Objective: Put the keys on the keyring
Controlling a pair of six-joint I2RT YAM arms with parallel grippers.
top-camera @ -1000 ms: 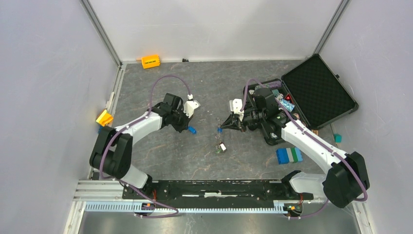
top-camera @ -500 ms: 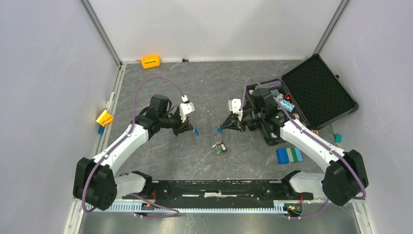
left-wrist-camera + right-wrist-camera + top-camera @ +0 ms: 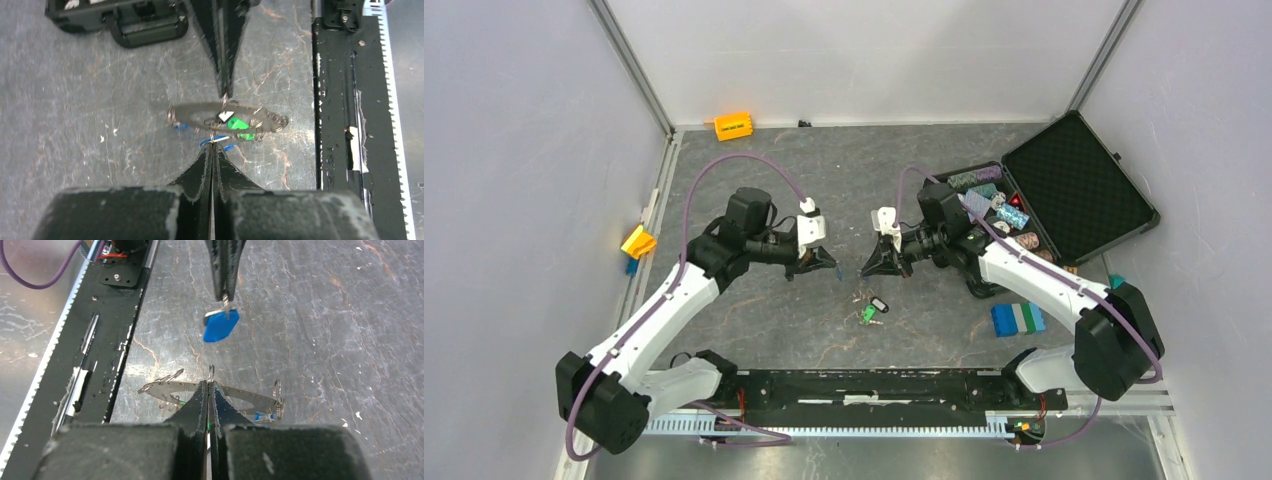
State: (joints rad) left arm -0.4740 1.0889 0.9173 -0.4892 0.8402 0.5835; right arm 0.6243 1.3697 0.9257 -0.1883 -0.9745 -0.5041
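Converged: left fingers (image 3: pixel 197 172) pinch key (image 3: pixel 221 325), right fingers (image 3: pixel 192 410) keyring (image 3: pixel 172 389).

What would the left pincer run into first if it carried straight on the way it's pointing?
Most likely the right pincer, whose shut tips face it almost head-on; the blue-tagged key in the left pincer would touch first. The keyring seems to lie lower, though depth is unclear.
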